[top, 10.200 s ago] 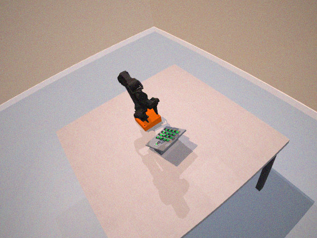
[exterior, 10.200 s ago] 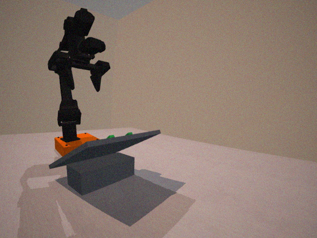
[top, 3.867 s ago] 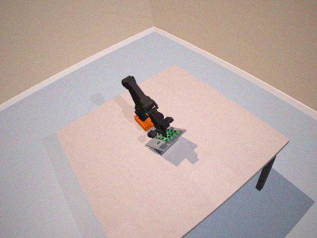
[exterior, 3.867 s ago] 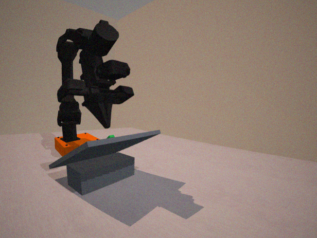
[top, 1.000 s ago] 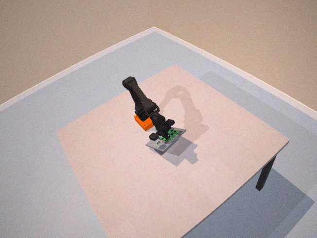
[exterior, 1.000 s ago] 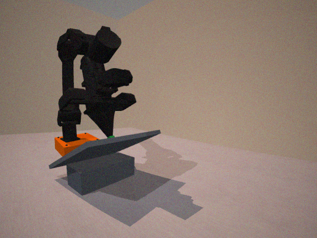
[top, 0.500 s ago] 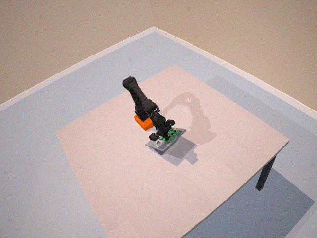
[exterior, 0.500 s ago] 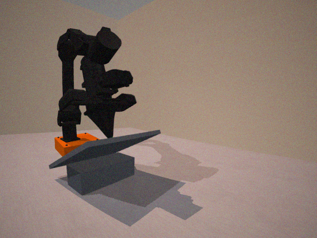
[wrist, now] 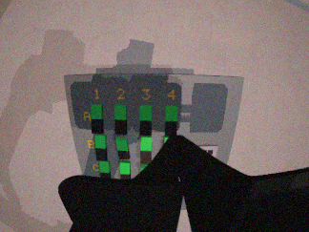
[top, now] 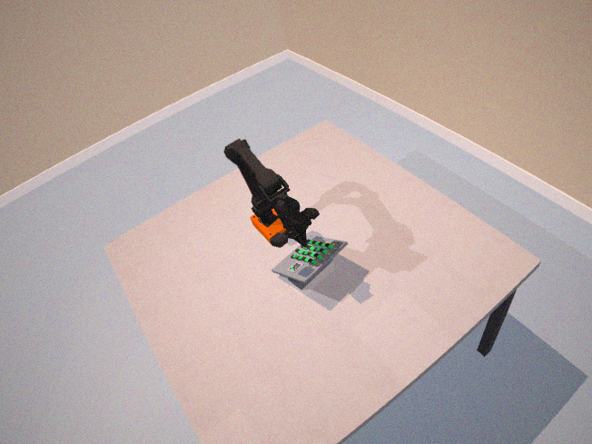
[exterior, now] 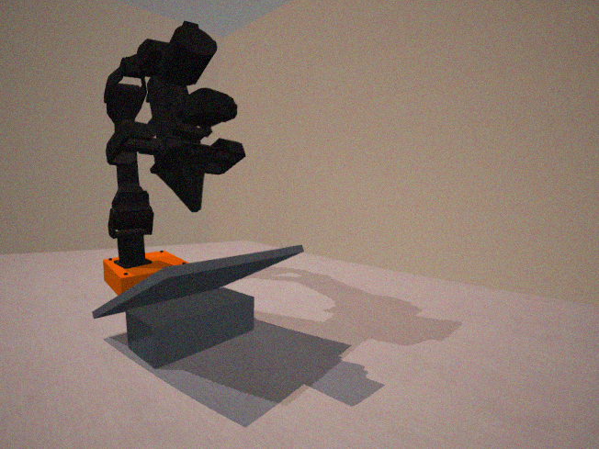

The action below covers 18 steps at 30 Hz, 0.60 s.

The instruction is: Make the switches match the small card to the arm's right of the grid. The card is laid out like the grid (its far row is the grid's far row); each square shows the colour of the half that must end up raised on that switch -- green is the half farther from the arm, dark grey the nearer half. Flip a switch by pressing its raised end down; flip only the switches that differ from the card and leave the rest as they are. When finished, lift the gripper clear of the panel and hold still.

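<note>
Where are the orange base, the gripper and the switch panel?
orange base (top: 261,227) (exterior: 112,275): top and exterior views, side face
gripper (top: 306,244) (exterior: 196,210) (wrist: 175,140): all three views, closed fingertips
switch panel (top: 282,269) (exterior: 199,276) (wrist: 234,86): all three views, board edge area
</note>
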Each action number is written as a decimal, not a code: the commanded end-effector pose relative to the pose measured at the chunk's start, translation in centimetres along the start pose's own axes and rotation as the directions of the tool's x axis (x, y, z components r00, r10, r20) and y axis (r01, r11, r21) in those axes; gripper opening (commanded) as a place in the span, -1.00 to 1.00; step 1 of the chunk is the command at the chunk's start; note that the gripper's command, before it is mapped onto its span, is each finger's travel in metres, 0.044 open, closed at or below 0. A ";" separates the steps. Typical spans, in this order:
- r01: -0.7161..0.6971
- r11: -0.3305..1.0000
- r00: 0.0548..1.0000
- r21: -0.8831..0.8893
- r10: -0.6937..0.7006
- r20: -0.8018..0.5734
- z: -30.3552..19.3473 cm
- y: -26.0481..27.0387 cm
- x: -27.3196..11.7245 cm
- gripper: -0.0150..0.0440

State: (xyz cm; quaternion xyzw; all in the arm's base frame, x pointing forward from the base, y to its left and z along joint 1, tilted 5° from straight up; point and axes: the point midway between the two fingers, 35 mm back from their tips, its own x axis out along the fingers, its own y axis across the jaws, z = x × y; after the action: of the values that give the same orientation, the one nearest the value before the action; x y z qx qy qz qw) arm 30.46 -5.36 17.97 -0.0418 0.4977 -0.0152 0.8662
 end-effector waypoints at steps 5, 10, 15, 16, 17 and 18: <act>-0.010 1.000 1.000 0.000 0.010 -0.009 -4.1 5.5 -0.3 -0.49; -0.010 1.000 1.000 0.000 0.010 -0.011 -4.1 5.5 0.0 -0.49; -0.009 1.000 0.999 0.000 0.009 -0.034 -4.0 5.6 3.2 -0.49; -0.009 1.000 0.999 0.000 0.009 -0.034 -4.0 5.6 3.2 -0.49; -0.009 1.000 0.999 0.000 0.009 -0.034 -4.0 5.6 3.2 -0.49; -0.009 1.000 0.999 0.000 0.009 -0.034 -4.0 5.6 3.2 -0.49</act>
State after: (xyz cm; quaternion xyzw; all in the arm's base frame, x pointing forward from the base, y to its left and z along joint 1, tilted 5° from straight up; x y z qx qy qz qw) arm 28.29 -0.25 13.46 -0.0402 0.5083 -0.0093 0.8602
